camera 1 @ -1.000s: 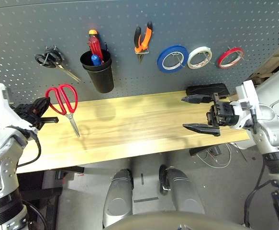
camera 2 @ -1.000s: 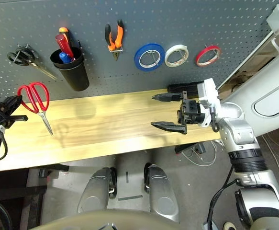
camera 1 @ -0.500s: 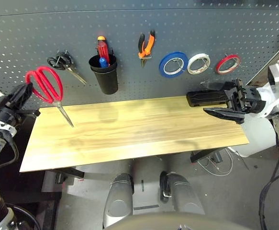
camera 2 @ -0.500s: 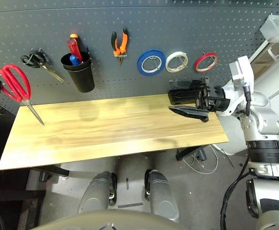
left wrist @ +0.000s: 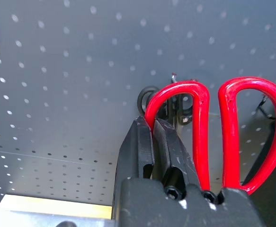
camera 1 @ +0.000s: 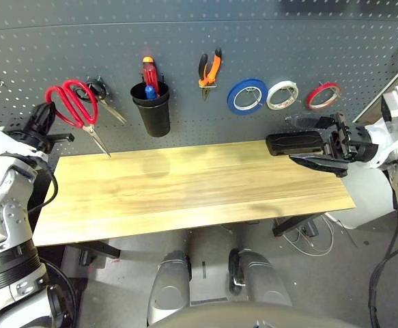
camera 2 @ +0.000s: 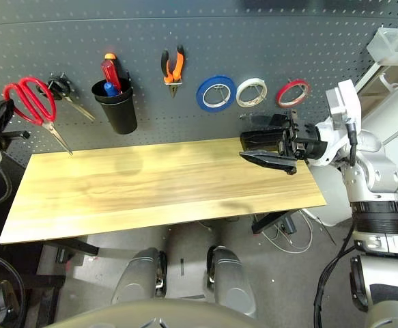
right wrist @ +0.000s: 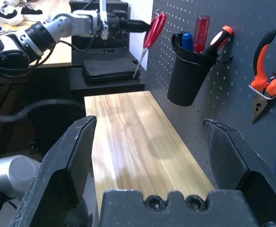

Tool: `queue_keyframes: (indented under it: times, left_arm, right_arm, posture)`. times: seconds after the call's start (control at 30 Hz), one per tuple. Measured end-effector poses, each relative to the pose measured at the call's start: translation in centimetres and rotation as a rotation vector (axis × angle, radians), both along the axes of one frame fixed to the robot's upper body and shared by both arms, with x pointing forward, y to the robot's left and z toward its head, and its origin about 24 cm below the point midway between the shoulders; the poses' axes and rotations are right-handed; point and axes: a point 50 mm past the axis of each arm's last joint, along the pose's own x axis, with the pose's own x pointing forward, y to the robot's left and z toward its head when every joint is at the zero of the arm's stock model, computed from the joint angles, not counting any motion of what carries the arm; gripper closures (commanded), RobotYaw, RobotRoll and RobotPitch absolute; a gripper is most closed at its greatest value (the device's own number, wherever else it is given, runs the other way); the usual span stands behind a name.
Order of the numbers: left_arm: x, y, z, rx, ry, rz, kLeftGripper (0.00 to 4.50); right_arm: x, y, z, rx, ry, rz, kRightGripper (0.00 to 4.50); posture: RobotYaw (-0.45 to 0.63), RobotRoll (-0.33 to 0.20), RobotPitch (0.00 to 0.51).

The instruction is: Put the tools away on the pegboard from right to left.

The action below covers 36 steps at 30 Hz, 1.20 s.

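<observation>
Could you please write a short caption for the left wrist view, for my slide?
Left gripper shut on the red-handled scissors, holding them up against the pegboard.

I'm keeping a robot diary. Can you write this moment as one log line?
left gripper: shut on red-handled scissors, raised at pegboard | right gripper: open, holds nothing | tabletop: bare

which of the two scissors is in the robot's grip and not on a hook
The red-handled scissors, pinched by the left gripper. The black-handled scissors hang on the pegboard.
</observation>
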Motion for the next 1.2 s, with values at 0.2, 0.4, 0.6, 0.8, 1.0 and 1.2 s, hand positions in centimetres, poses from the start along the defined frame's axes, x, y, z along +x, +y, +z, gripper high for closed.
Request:
queue_keyframes:
  times: [0.2, 0.4, 0.6, 0.8, 1.0, 1.2]
  left_arm:
    - [1.6, 1.1, 0.1, -0.001, -0.053, 0.123, 4.48]
    - [3.5, 0.0, -0.8, -0.015, -0.04, 0.093, 4.48]
    - [5.1, -1.2, -2.0, -0.022, -0.001, 0.071, 3.81]
    - [5.8, -2.0, -2.4, 0.0, 0.034, 0.054, 1.6]
    - [5.0, -1.7, -4.5, -0.023, 0.086, 0.064, 0.02]
    - [2.8, -1.1, -7.2, -0.031, 0.181, 0.057, 0.02]
  right_arm:
    - [-0.4, 0.5, 0.2, 0.006, -0.003, 0.005, 0.0]
    - [-0.6, 0.7, 0.3, 0.011, -0.002, -0.001, 0.0]
    - [-0.8, 0.9, 0.4, 0.013, -0.011, -0.014, 0.0]
    - [-1.0, 1.1, -0.4, 0.035, 0.014, -0.043, 0.0]
    - [-1.2, 1.6, -1.4, 0.067, 0.017, -0.08, 0.0]
    - [-0.2, 1.9, -2.3, 0.068, -0.029, -0.241, 0.0]
  posture:
    - [0.05, 0.0, 0.062]
    - [0.03, 0.0, 0.061]
    - [0.01, 0.0, 0.063]
    - [0.01, 0.0, 0.069]
    - [0.01, 0.0, 0.068]
    - [0.01, 0.0, 0.068]
